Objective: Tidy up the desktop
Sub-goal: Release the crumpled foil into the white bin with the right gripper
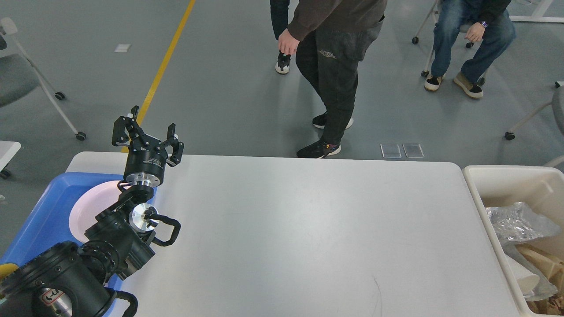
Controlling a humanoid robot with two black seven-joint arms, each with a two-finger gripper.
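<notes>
Head view: my left arm comes in from the lower left corner, bends over the blue tray (42,220) and rises so that its left claw (147,132) points away from me at the far left corner of the surface (308,229). The claw's two fingers stand spread apart with nothing between them. The surface, the desktop I am tidying, is the wide white top filling the middle of the view. A pale pink plate (90,207) lies in the tray, its right part hidden behind my wrist. My right arm does not show. At the right edge a cream bin (493,182) is cut off by the frame; crumpled clear plastic wrap (517,222) and brownish scraps lie inside, hard to make out. Beyond the far edge a person (337,66) stands on the floor, head cut off.
</notes>
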